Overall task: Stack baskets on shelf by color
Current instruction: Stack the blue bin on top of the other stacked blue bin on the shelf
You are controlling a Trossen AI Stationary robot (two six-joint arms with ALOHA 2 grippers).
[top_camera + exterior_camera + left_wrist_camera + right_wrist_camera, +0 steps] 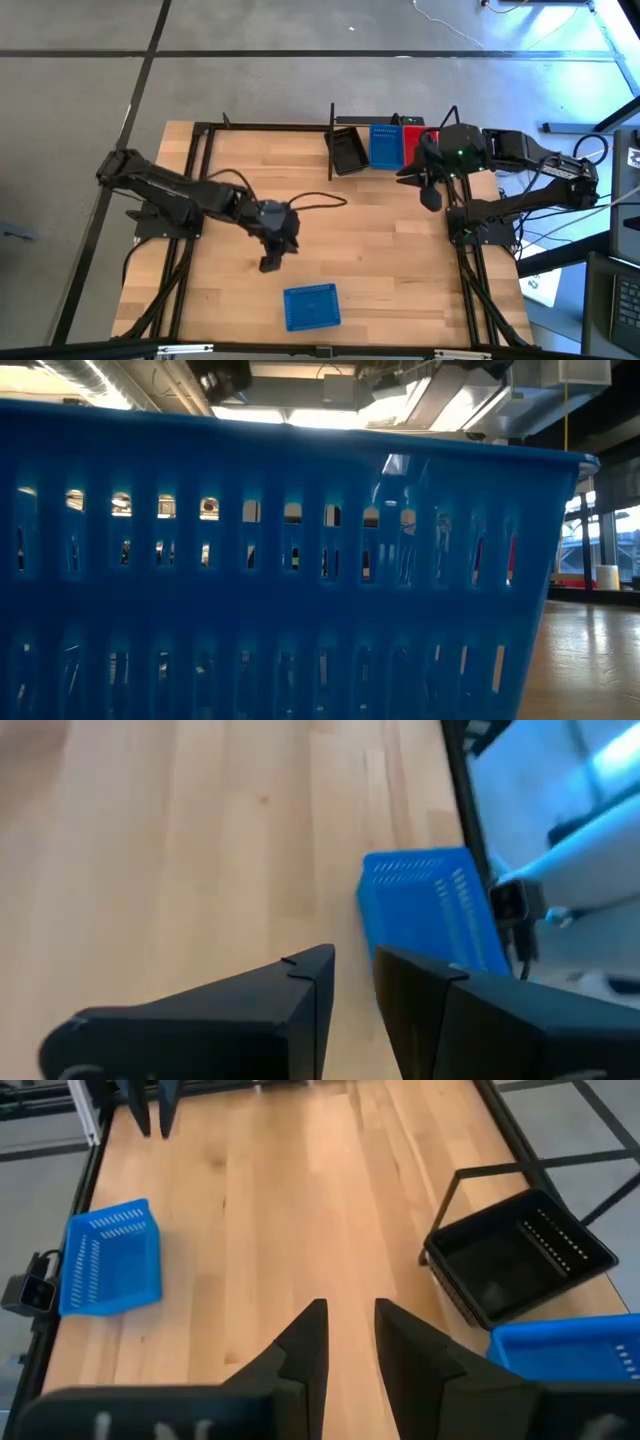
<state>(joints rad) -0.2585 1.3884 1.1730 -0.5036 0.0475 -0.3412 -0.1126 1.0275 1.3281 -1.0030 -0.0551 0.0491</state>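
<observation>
A blue basket point(312, 306) stands upright on the tabletop near its near edge; it fills the low view point(280, 580) and shows in both wrist views point(430, 910) point(110, 1260). At the far edge stands the shelf point(332, 140), holding a black basket point(348, 152) turned askew, a blue basket point(386, 145) and a red basket point(414, 140) side by side. My left gripper point(272, 262) hovers over mid-table, just far-left of the loose blue basket, open by a narrow gap. My right gripper point(430, 195) hangs in front of the shelf's right end, also narrowly open and empty.
Black frame rails point(195, 200) run along the table's left and right sides point(470, 260). Bare wood point(370, 240) lies between the two grippers. A small camera point(28, 1292) sits at the near edge beside the loose blue basket.
</observation>
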